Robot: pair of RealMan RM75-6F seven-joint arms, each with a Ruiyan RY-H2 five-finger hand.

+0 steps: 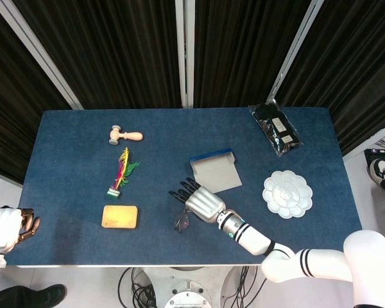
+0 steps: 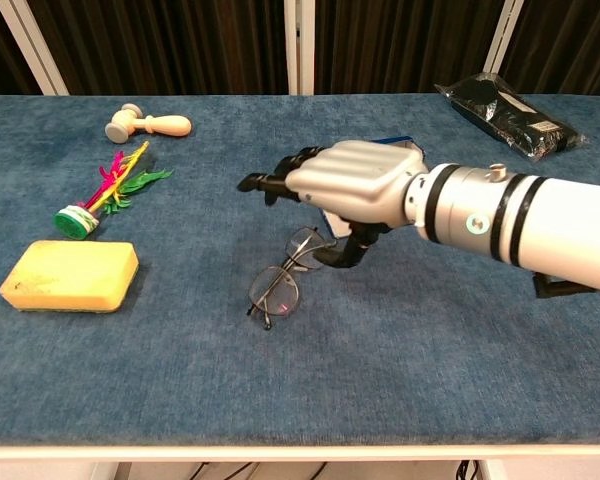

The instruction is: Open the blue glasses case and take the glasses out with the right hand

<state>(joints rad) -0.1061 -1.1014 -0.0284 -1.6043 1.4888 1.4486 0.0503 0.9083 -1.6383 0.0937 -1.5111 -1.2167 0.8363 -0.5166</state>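
Note:
The blue glasses case (image 1: 216, 170) lies open mid-table, its grey inside empty; in the chest view only a strip of the case's blue edge (image 2: 395, 141) and a pale corner of its inside show behind my right hand. The thin-framed glasses (image 1: 181, 220) (image 2: 278, 284) lie on the cloth nearer the front edge than the case. Over them hovers my right hand (image 1: 199, 200) (image 2: 352, 186), fingers stretched out and apart toward the left, thumb curled down beside the frame. Nothing sits in its grasp. My left hand (image 1: 5, 228) hangs off the table's front left corner, fingers curled in on nothing.
A wooden mallet (image 1: 125, 135), a feathered shuttlecock (image 1: 120, 173) and a yellow sponge (image 1: 119, 216) line the left half. A white paint palette (image 1: 287, 194) and a black packet (image 1: 277, 129) sit at the right. The blue table cloth (image 1: 70, 192) ends close to the sponge.

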